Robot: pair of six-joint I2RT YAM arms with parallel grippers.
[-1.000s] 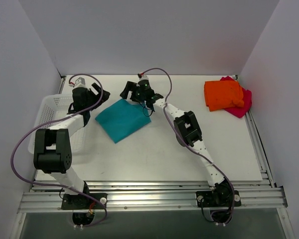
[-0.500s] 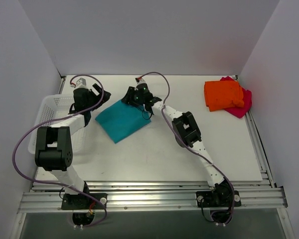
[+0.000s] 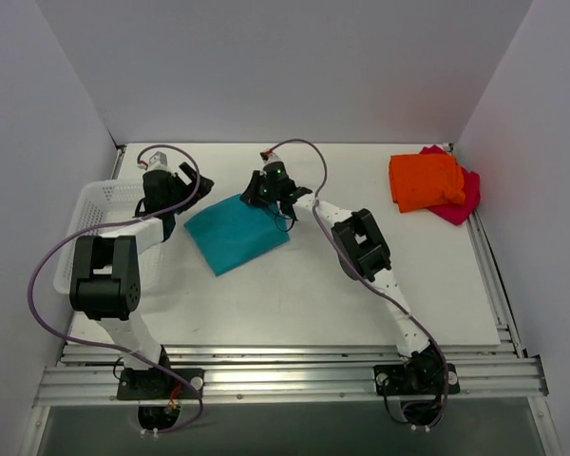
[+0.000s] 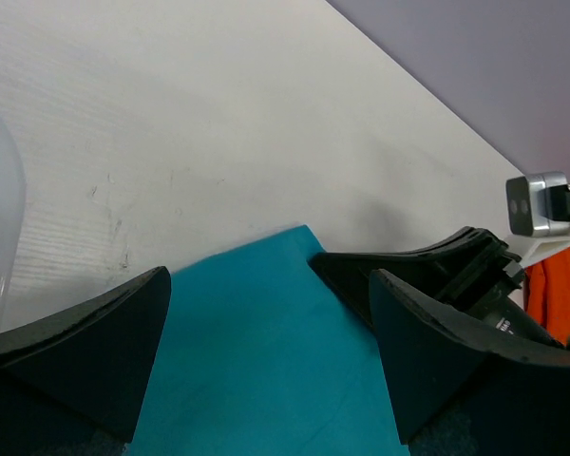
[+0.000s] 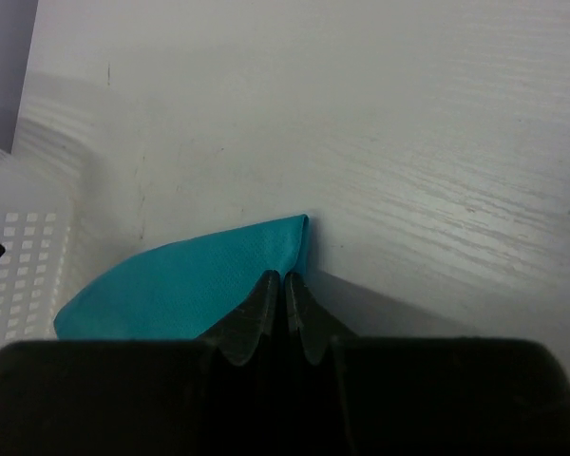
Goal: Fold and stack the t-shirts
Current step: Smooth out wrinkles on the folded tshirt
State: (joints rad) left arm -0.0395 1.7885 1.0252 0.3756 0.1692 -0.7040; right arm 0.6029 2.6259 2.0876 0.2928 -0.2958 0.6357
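A folded teal-blue t-shirt (image 3: 236, 233) lies flat left of the table's middle. My right gripper (image 3: 258, 194) is down at its far right corner, jaws shut on the cloth edge; the right wrist view shows the fingertips (image 5: 286, 277) pinched together at the raised teal corner (image 5: 199, 275). My left gripper (image 3: 192, 184) hovers open over the shirt's far left edge, and the teal cloth (image 4: 266, 370) fills the gap between its wide fingers (image 4: 268, 281). An orange t-shirt (image 3: 425, 180) lies folded on top of a magenta-pink t-shirt (image 3: 462, 203) at the back right.
A white mesh basket (image 3: 97, 204) stands at the table's left edge, beside the left arm. The right gripper's black body (image 4: 437, 271) shows in the left wrist view, close to the left gripper's right finger. Grey walls close the table on three sides.
My right gripper has come down onto the teal shirt's far corner and shut there. The left gripper has stayed open and shifted slightly.
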